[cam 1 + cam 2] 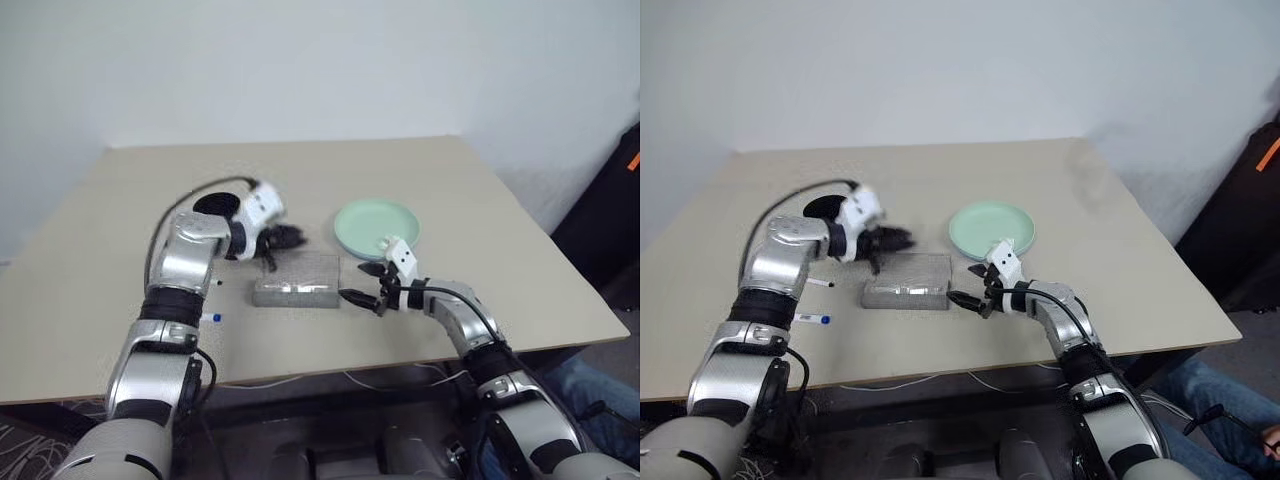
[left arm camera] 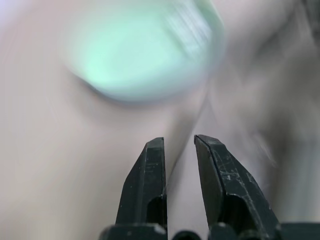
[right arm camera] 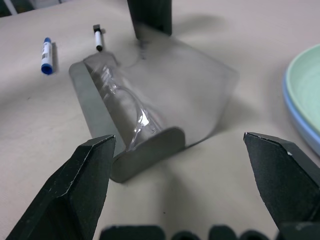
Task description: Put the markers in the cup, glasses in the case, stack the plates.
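Our right gripper (image 3: 180, 150) holds its jaws spread wide, nothing between them, low over the bench (image 1: 90, 300) and aimed at the near short end of the flat grey felt-like case (image 3: 165, 95). The case stands open, its lid tilted up, and the clear-framed glasses (image 3: 127, 102) lie inside along its trough. Bare bench separates our right fingertips from that end.

Our left gripper (image 2: 179, 142) has its jaws nearly pressed together, a thin gap between them and nothing pinched. In the head views it hovers at the case's far long edge, by the raised lid.

To the left of the case lie two white-barrelled markers, one black-capped (image 3: 98, 37) and one blue-capped (image 3: 46, 55), apart from each other on open bench. The pale mint green plate (image 1: 376, 228) sits on the light blue plate (image 3: 300, 130), just to the right of the case. The black tapered cup (image 1: 213, 204) stands behind our left arm. The front edge and right corner of the bench offer open room.
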Robot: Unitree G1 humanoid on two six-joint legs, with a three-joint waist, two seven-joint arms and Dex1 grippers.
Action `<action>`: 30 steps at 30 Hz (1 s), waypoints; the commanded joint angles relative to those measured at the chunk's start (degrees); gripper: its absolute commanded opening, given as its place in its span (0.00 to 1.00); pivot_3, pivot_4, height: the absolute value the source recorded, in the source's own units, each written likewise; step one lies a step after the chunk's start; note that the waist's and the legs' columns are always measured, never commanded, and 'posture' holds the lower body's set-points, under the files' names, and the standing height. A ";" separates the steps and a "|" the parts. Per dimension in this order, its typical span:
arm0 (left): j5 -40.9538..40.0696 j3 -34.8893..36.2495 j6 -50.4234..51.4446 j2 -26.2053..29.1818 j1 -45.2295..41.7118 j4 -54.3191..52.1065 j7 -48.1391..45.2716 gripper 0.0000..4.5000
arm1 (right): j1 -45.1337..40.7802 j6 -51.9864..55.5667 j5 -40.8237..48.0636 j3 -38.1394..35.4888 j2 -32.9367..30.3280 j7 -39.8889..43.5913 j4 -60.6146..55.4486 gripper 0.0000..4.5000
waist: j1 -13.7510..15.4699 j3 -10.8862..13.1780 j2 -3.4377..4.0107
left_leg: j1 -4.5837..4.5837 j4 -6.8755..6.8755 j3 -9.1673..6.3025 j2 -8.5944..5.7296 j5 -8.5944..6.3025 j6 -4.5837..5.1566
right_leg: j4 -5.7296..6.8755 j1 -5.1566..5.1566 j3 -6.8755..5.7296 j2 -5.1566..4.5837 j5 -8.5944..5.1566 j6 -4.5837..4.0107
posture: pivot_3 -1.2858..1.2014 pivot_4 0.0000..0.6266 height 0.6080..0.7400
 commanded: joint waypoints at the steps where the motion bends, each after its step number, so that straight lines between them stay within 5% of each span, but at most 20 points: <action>1: -3.87 2.00 1.01 -0.15 0.81 -6.65 3.44 0.20 | -1.99 -0.97 0.26 -0.33 0.24 0.58 -0.81 0.99 | 0.15 -0.01 0.01 | 0.05 -0.02 0.01 -0.01 0.00 0.00 | -0.03 0.06 0.00 0.00 0.00 0.00 | 0.52 0.00 1.00; 12: -3.34 -1.67 2.05 0.02 0.89 -4.46 9.03 0.20 | -2.07 -0.91 0.21 -0.43 0.11 0.77 -0.86 0.99 | 0.20 -0.01 0.01 | 0.29 0.00 0.03 -0.02 0.01 -0.02 | -0.04 0.27 0.04 0.03 -0.01 -0.02 | 0.52 0.00 1.00; 17: 2.98 -8.20 0.04 0.35 -5.84 10.38 10.67 0.20 | -2.43 -1.09 0.07 -0.27 0.44 0.74 -0.26 0.99 | 0.39 0.00 0.01 | 0.29 0.00 0.03 -0.03 0.01 -0.02 | -0.06 0.27 0.05 0.07 -0.01 -0.03 | 0.52 0.00 1.00; 24: 3.15 -9.00 -2.87 0.26 -7.93 15.22 10.46 0.20 | -2.50 -1.19 0.07 -0.26 0.46 0.76 -0.10 0.99 | 0.40 0.00 0.01 | 0.19 -0.17 0.03 -0.03 0.01 -0.03 | -0.10 0.12 0.09 0.09 -0.02 -0.02 | 0.52 0.00 1.00; 30: 8.89 -13.84 -4.59 -1.91 -19.54 35.06 10.38 0.20 | -2.92 -1.41 -0.01 -0.22 0.58 0.80 0.38 0.99 | 0.44 0.02 -0.04 | -0.03 0.07 -0.07 -0.08 0.01 -0.02 | -0.13 0.12 0.17 0.18 -0.01 -0.02 | 0.52 0.00 1.00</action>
